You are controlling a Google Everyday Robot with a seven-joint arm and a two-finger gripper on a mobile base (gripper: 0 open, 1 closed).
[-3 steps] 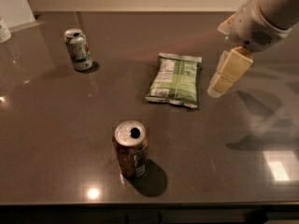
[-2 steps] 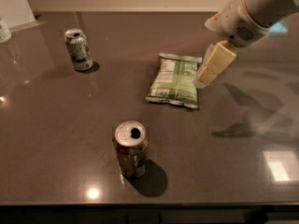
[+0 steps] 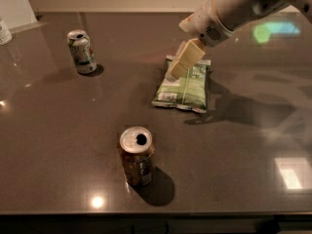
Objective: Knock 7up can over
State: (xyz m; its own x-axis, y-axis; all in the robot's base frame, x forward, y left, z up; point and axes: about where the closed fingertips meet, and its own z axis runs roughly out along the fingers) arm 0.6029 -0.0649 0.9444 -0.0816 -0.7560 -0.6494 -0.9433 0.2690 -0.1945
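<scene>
The 7up can [image 3: 82, 51] stands upright at the back left of the dark table, white and green with a silver top. My gripper [image 3: 183, 62] hangs from the white arm that comes in from the upper right. It hovers above the top edge of the green snack bag [image 3: 184, 87], well to the right of the 7up can and apart from it.
A brown-orange can [image 3: 137, 156] stands upright near the table's front edge. The green snack bag lies flat in the middle. A white container [image 3: 4, 31] shows at the far left edge. The table's front edge [image 3: 156, 213] runs along the bottom.
The arm and gripper have moved left, from right of the snack bag to above its top edge. The cans and bag have not moved.
</scene>
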